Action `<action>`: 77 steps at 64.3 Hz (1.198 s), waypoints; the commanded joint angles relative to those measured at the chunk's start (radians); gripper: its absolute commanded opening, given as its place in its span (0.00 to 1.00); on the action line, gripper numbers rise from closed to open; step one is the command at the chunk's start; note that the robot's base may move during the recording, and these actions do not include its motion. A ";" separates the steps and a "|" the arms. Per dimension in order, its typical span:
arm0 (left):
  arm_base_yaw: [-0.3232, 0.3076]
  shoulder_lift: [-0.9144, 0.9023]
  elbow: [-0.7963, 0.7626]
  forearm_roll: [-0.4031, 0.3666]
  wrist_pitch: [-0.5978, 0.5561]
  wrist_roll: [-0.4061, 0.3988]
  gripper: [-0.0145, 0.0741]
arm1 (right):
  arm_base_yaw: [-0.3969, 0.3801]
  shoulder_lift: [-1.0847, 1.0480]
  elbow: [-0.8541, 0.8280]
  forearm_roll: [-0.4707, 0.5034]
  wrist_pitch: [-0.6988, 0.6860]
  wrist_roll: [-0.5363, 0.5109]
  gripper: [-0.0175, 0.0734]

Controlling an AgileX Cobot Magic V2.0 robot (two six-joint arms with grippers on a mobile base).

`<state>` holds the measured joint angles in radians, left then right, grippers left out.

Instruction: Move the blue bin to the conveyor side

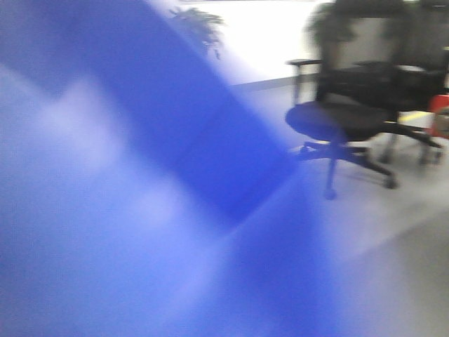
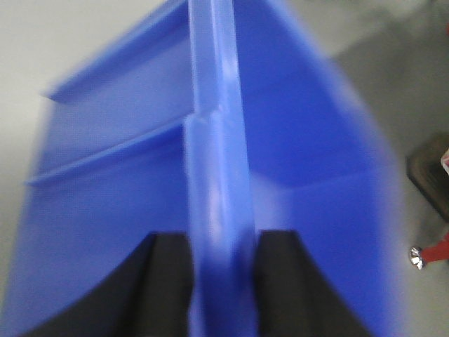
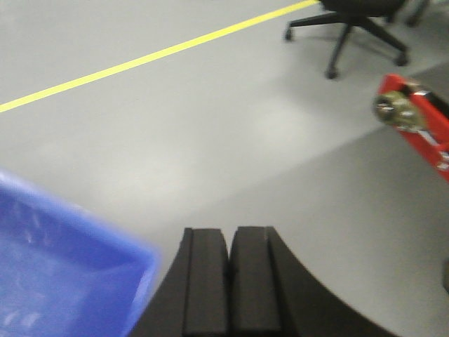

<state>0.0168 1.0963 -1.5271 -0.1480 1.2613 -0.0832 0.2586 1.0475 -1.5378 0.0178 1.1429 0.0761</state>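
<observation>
The blue bin (image 1: 140, 210) fills the left and middle of the front view, blurred and close to the lens. My left gripper (image 2: 222, 242) is shut on the bin's rim (image 2: 214, 140), one black finger on each side of the wall, the bin (image 2: 316, 175) held off the grey floor. My right gripper (image 3: 229, 235) is shut with nothing in it, hanging over the floor, a corner of the bin (image 3: 63, 267) to its left. The red end of the conveyor (image 3: 421, 123) with its brass-coloured roller bearing (image 3: 393, 109) shows at the right edge.
A black office chair (image 1: 351, 119) on castors stands on the grey floor at the right; its base (image 3: 351, 31) shows in the right wrist view. A yellow floor line (image 3: 140, 60) runs across. A potted plant (image 1: 203, 24) stands far back.
</observation>
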 commanded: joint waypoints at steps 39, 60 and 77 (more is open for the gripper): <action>0.001 0.089 -0.016 0.027 -0.539 0.001 0.14 | -0.006 -0.012 -0.008 -0.018 -0.022 -0.006 0.11; 0.001 0.174 -0.016 0.027 -0.676 0.001 0.14 | -0.006 -0.012 -0.008 -0.018 -0.024 -0.006 0.11; 0.001 0.217 -0.016 0.027 -0.676 0.001 0.14 | -0.006 -0.012 -0.008 -0.018 -0.024 -0.006 0.11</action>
<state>0.0168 1.3100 -1.5379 -0.1185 0.6067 -0.0816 0.2567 1.0460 -1.5378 0.0088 1.1390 0.0761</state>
